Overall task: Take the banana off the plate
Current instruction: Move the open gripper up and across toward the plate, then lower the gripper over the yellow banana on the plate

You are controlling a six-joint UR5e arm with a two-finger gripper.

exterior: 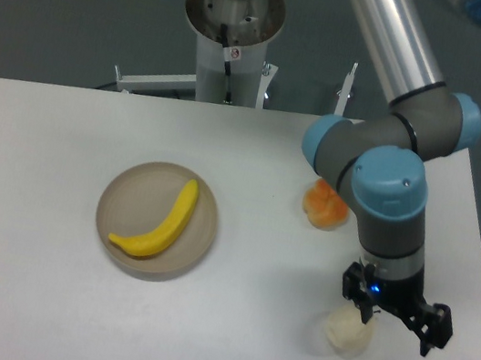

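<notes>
Yellow banana (162,222) lies on plate (118,192); gripper (394,313) (jaws apart) well right.

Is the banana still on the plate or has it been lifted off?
On the plate. The banana lies flat across the plate, and the gripper is far off, near the table's right edge.

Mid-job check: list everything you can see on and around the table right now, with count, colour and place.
banana: one, bright yellow, lying on the plate.
plate: one, beige-tan, left of table centre.
lumpy fruit: one, orange, right of centre, partly behind the arm.
pale round object: one, cream-white, near the front right, beside the gripper.
table: one, white.
arm: one, grey with blue caps, over the right side.
gripper: one, black, open, empty, far from the banana.
</notes>
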